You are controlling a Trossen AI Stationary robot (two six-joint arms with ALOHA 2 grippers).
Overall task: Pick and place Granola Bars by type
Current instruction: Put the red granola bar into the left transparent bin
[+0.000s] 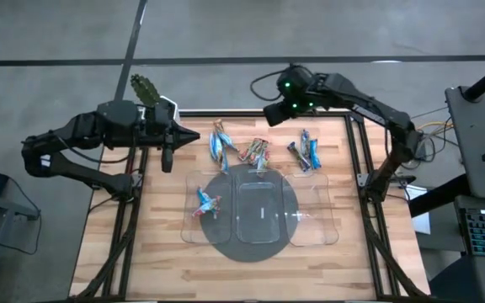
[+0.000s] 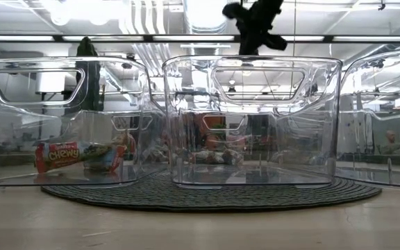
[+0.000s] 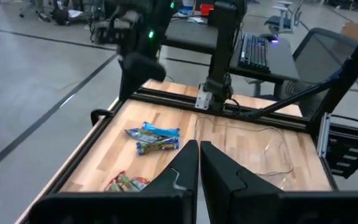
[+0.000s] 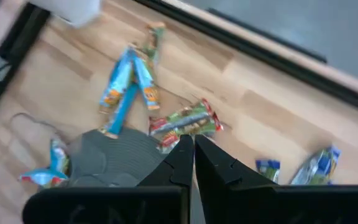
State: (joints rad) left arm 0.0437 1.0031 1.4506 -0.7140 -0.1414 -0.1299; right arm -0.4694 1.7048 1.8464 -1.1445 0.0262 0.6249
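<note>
Wooden table (image 1: pixel 167 244) holds scattered blue and red-green foil Granola Bars (image 1: pixel 219 145); both grippers' fingers pressed together, empty.

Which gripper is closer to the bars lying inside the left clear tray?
Left. The left gripper hovers just beyond the bars in the left tray, toward the table's far left. The right gripper is farther, near the far edge.

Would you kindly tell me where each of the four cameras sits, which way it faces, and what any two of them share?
High view: above the table, looking straight down; both dark arms show, left gripper and right gripper shut.
Low view: at tabletop height, looking level through the clear plastic trays; an arm hangs at top.
Left wrist view: behind the left gripper's fingers, facing across the wooden table.
Right wrist view: behind the right gripper's fingers, looking down.
Shared: the red-green foil-wrapped granola bars show in the high view too.
</note>
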